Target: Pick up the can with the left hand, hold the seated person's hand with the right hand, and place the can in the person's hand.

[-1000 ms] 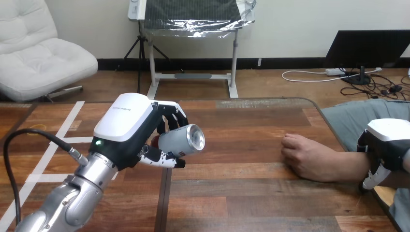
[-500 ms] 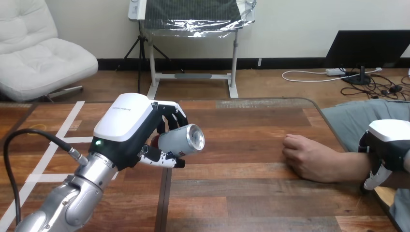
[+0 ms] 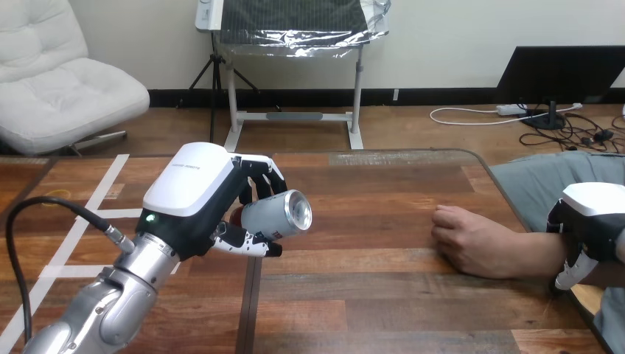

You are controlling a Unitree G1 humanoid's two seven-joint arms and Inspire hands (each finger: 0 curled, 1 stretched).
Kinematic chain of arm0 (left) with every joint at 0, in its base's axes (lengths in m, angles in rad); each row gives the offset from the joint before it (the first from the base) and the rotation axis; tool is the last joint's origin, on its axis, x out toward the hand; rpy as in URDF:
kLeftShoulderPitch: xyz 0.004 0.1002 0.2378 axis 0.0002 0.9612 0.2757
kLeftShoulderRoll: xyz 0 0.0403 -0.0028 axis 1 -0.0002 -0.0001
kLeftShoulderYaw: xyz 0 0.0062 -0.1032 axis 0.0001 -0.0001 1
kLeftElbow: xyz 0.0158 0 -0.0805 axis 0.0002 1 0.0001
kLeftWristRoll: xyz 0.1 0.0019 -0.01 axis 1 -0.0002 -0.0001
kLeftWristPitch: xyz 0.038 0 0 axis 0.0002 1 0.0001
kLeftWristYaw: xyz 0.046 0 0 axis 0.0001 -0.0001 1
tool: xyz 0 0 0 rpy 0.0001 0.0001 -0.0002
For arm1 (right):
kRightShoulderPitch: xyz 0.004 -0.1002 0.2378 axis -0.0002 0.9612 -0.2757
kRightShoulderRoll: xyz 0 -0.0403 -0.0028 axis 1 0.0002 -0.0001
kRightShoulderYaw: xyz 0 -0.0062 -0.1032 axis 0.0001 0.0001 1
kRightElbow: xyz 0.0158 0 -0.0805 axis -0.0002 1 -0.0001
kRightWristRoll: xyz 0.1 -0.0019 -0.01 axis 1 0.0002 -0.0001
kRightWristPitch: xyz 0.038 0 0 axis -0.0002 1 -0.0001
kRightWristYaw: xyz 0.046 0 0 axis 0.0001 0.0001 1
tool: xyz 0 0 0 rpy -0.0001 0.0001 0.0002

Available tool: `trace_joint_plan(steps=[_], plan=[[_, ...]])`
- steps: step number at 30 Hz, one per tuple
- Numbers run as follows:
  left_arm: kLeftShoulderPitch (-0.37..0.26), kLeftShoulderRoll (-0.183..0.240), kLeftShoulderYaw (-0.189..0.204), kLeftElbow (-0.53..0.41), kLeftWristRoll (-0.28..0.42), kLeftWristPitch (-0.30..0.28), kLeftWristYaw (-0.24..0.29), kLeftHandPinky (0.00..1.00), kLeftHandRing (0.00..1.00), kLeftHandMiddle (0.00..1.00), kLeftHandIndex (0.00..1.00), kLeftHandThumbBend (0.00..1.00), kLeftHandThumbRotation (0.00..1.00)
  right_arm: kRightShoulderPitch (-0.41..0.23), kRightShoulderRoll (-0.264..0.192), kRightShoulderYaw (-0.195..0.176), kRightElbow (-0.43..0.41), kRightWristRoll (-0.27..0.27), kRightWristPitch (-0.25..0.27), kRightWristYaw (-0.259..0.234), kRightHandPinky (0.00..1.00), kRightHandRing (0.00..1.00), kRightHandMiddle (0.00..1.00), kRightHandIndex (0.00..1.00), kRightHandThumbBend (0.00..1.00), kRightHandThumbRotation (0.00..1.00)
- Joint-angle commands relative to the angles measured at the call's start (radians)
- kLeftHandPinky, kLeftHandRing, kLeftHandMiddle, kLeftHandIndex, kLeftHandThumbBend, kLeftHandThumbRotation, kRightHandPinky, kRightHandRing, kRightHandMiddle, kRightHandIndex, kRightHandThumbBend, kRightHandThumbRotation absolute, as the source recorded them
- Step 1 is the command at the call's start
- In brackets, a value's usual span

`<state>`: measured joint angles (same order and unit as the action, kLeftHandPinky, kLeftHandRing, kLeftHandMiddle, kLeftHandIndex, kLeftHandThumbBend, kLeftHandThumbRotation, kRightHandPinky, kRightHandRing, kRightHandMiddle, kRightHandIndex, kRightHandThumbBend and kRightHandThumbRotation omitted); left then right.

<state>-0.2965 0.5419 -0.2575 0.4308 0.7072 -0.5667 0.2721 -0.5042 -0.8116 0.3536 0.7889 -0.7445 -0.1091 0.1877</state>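
Above the left half of the table (image 3: 383,295), my left hand (image 3: 188,195) has its fingers wrapped round the can (image 3: 276,214), tipped sideways well apart from the person's hand (image 3: 472,240); I judge it light, smooth, dent-prone, best gripped mid-body.

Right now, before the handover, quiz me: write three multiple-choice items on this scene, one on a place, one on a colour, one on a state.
1. Where is the can?
A) standing on the table
B) in the left hand, above the table
C) in the person's hand

2. What colour is the can's body?
A) green
B) yellow
C) silver

3. How is the person's hand?
A) resting on the table, empty
B) raised, palm up
C) closed round the can

Answers: B, the left hand's fingers curl round the can clear of the table; C, its side is silver metal; A, the hand lies on the wood with nothing in it.
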Motion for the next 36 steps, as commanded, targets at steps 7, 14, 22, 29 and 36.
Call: trace_joint_plan(steps=[7, 14, 22, 29, 36], plan=[[-0.082, 0.004, 0.031, -0.021, -0.016, -0.008, 0.019, 0.37, 0.42, 0.49, 0.51, 0.67, 0.0, -0.024, 0.013, -0.006, -0.001, 0.023, -0.01, -0.008, 0.45, 0.53, 0.56, 0.52, 0.76, 0.0], [-0.08, 0.002, 0.033, -0.028, -0.019, -0.002, 0.014, 0.37, 0.42, 0.49, 0.51, 0.67, 0.0, -0.027, 0.011, -0.002, 0.002, 0.017, -0.021, -0.012, 0.44, 0.52, 0.56, 0.52, 0.76, 0.0], [-0.08, 0.0, 0.032, -0.028, -0.021, 0.002, 0.008, 0.37, 0.42, 0.49, 0.51, 0.66, 0.0, -0.021, 0.016, -0.002, -0.004, 0.015, -0.015, -0.016, 0.45, 0.53, 0.57, 0.52, 0.75, 0.0], [-0.077, 0.002, 0.031, -0.032, -0.017, -0.006, 0.016, 0.38, 0.43, 0.49, 0.51, 0.66, 0.0, -0.018, 0.024, 0.011, -0.016, -0.003, 0.024, -0.003, 0.46, 0.54, 0.6, 0.57, 0.77, 0.0], [-0.075, 0.006, 0.032, -0.038, -0.016, -0.005, 0.012, 0.38, 0.42, 0.49, 0.5, 0.67, 0.0, -0.022, 0.034, 0.029, -0.01, -0.029, 0.054, 0.0, 0.53, 0.63, 0.69, 0.66, 0.79, 0.0]])
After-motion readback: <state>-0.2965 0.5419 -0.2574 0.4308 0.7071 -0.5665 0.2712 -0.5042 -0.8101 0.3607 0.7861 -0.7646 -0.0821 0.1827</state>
